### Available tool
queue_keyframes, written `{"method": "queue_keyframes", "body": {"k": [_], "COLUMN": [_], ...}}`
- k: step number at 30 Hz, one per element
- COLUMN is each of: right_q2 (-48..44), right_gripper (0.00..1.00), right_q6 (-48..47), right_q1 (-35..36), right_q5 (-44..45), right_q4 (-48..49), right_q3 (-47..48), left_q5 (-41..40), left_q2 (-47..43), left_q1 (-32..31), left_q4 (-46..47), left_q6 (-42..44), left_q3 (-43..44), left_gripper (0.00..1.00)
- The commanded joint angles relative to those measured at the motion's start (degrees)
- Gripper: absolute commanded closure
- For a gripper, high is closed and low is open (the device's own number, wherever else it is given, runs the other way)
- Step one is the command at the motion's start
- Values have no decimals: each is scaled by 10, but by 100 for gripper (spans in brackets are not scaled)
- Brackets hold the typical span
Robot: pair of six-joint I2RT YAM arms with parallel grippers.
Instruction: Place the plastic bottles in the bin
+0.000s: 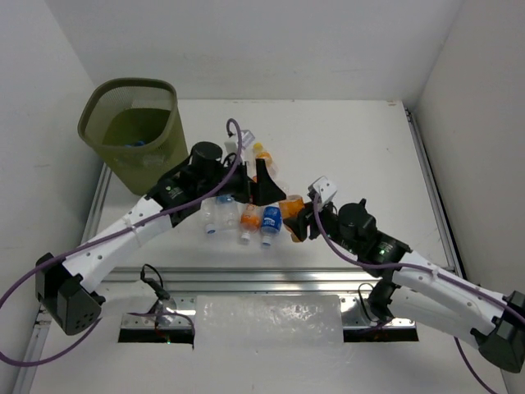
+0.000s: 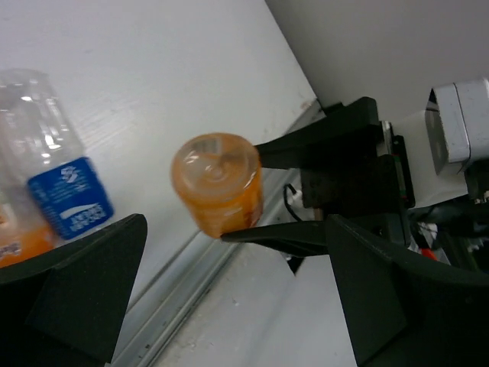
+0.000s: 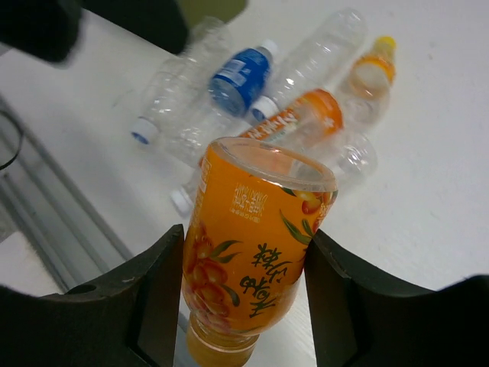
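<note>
My right gripper (image 3: 246, 256) is shut on an orange bottle (image 3: 256, 229) with a fruit label, held off the table with its base toward the camera. From above, this bottle (image 1: 289, 205) sits at my right gripper (image 1: 297, 218), beside the pile. My left gripper (image 1: 264, 189) hovers open just left of it, and its wrist view shows the orange bottle (image 2: 218, 183) ahead of the empty left gripper (image 2: 237, 306). Several plastic bottles lie together on the table: a blue-labelled one (image 3: 241, 76), clear ones (image 3: 313, 57), an orange one (image 3: 302, 118). The olive-green bin (image 1: 107, 156) stands at the far left.
A metal rail (image 1: 271, 279) runs along the table's front edge, with a clear plastic sheet (image 1: 271, 320) below it. White walls close in the left, back and right sides. A purple cable (image 1: 234, 131) loops over the left arm.
</note>
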Motion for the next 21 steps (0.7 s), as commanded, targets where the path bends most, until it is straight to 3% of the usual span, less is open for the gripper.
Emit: {"method": "queue_keyframes", "body": {"k": [1,12,15,17,18,19,21], "right_q2": [-15,-41,-44,-45,-44,-45,-49], "right_gripper": [79,78,78,78,75,68,23], "right_q6": [-73,-76,-81,-84,-88,-87,-85], "right_q1": [4,4,4,5,5,4,5], "right_q5": [-106,-152,-140,-139,-141,-140,-129], "right_q4": [31,60,74,78,78,78,82], "right_q3": [32,74,73,71,70,70,64], "left_q5": [36,14,26,40,41,36,-25], "left_q2": [-2,76,82,80,75,70,54], "left_q1": [-34,-90,-99,-100,-99,-100,-100], "left_q4": [102,74,88,107,110,115,93], "left_q6": [-29,-41,-45,-49,-52,-53,-52], "left_q3": [13,16,14,15,17,23,39], "left_gripper": [0,2,9,42,82,94,100]}}
